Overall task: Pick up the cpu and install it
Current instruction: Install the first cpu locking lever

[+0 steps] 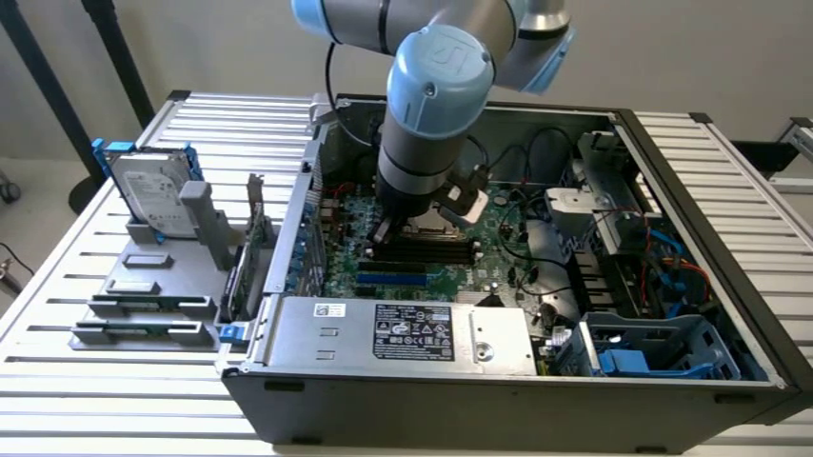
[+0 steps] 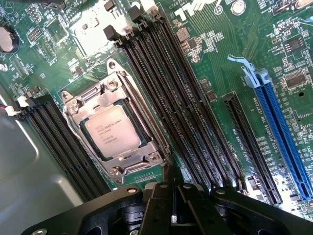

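Surface: slatted white metal table carries an open computer case, lying flat with its interior exposed.
Arm: grey and light-blue robot arm reaches down from the upper centre of the exterior view into the middle of the case, over the green motherboard.
Gripper: the gripper shows as black linkage at the lower edge of the wrist view; its fingers are drawn together, with nothing between them.
Cpu: the cpu lies flat inside the socket frame, left of centre in the wrist view, silver top plate with printed text facing up. The gripper stands just above it and apart from it.
Neighbours: long black memory slots run diagonally beside the socket; a blue expansion slot sits toward the right edge of the wrist view.
Parts stand: at the left of the exterior view, a grey holder on the table holds a hard drive upright in a blue bracket.
Case front: silver power supply with a label sits at the lower centre of the exterior view.
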